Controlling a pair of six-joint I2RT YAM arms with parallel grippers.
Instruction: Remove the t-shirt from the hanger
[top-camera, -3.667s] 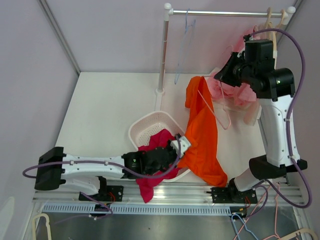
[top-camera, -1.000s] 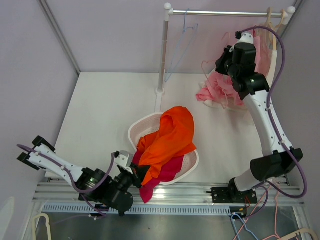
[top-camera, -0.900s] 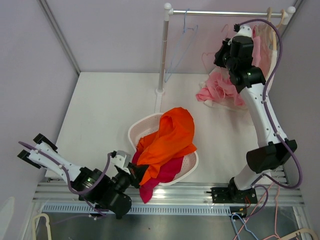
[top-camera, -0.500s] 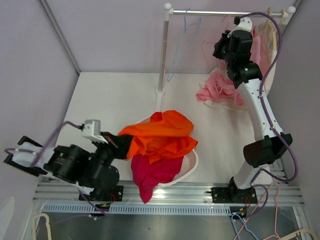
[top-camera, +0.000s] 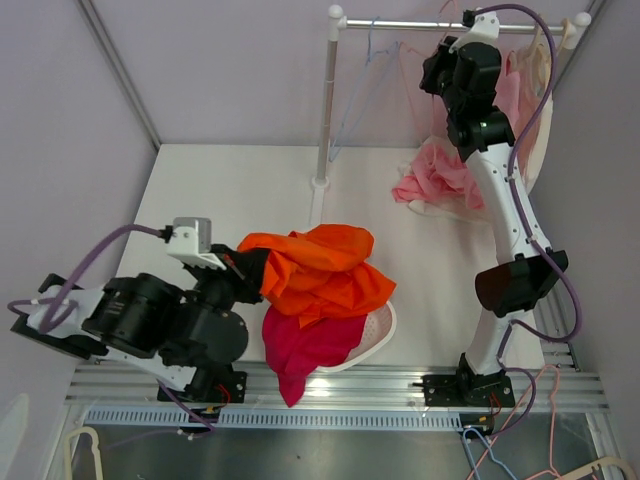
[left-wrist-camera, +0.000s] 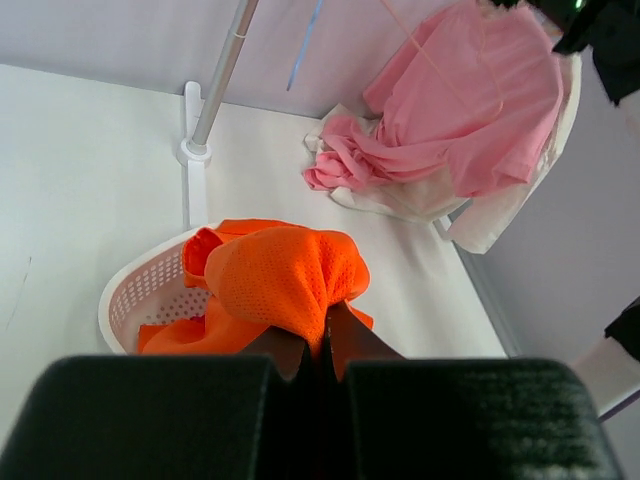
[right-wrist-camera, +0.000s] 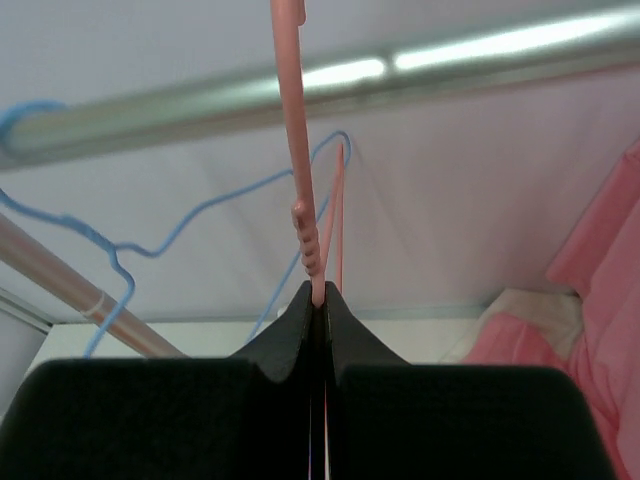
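Your left pincer (left-wrist-camera: 318, 345) is shut tight on a bunched fold of the orange t-shirt (left-wrist-camera: 285, 280), with the fabric ballooning out just past the fingertips. In the overhead view that pincer (top-camera: 250, 270) sits at the 9 o'clock edge of the t-shirt (top-camera: 320, 275). The garment is stretched out from the pincer toward 3 o'clock. It is draped over the white mesh basket (top-camera: 378, 325) and over the magenta garment (top-camera: 305, 345), which spills over the basket's 6 o'clock rim toward the arm bases. The t-shirt is near the middle of the desk (top-camera: 220, 200), well apart from the clothes rail (top-camera: 450, 25) at 12 o'clock. Your right arm reaches high up to 1 o'clock. There the right pincer (right-wrist-camera: 318, 300) is closed narrowly on the thin stem of a pink hanger (right-wrist-camera: 297, 150), which rises straight toward the rail (right-wrist-camera: 480, 60). A blue wire hanger (right-wrist-camera: 200, 215) hangs on the rail at the pink hanger's 9 o'clock side. A heap of pink garments (top-camera: 440, 185) lies on the desk at 2 o'clock from the basket, below your right arm. The rack's upright post (top-camera: 325, 110) stands at 12 o'clock from the basket.
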